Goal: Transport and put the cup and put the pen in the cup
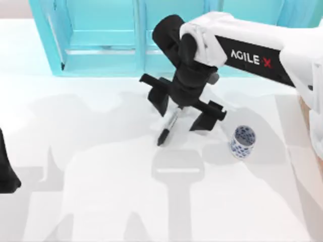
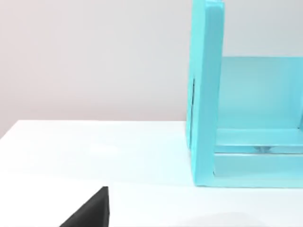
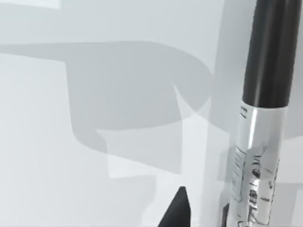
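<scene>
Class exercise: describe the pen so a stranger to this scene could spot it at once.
Start at the turquoise cabinet along the table's back edge. In front of it hangs the right gripper, fingers spread; the pen is directly beneath. It is slim, black and grey-barrelled, unlike the squat blue-patterned cup to its right.

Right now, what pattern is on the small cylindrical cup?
Blue painted pattern on the small white cylindrical cup, clearest in the top view.

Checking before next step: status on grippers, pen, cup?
Right gripper open, straddling pen on table. Left gripper parked at left edge. Cup upright, right of pen. Nothing between.
</scene>
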Controlling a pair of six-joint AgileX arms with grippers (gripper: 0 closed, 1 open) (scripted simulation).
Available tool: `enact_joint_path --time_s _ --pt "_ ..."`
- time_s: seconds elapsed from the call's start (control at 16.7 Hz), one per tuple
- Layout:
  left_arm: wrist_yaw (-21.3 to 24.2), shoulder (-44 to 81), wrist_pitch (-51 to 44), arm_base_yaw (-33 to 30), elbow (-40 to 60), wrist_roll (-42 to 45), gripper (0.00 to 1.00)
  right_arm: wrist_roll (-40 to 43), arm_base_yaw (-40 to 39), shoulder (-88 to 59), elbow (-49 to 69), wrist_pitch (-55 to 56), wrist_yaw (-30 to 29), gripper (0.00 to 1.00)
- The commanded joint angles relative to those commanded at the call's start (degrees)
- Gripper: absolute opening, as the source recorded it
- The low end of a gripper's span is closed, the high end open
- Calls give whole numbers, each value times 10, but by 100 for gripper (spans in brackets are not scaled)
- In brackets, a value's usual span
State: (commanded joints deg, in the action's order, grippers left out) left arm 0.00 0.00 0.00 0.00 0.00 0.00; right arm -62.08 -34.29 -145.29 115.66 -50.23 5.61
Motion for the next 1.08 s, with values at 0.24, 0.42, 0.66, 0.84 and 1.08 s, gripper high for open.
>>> enact_joint_path --time_s 0.24,0.42,0.66,0.84,1.08 --pt "0 0 0 0 0 0 100 0 0 0 0 0 0 0" --pt "0 0 0 0 0 0 100 0 0 0 0 0 0 0" --pt "0 0 0 0 0 0 100 0 0 0 0 0 0 0" --pt "0 0 0 0 0 0 100 19 2 59 -20 -47 -20 0" --pt "0 0 0 0 0 0 100 -6 -28 142 -78 -73 -24 0"
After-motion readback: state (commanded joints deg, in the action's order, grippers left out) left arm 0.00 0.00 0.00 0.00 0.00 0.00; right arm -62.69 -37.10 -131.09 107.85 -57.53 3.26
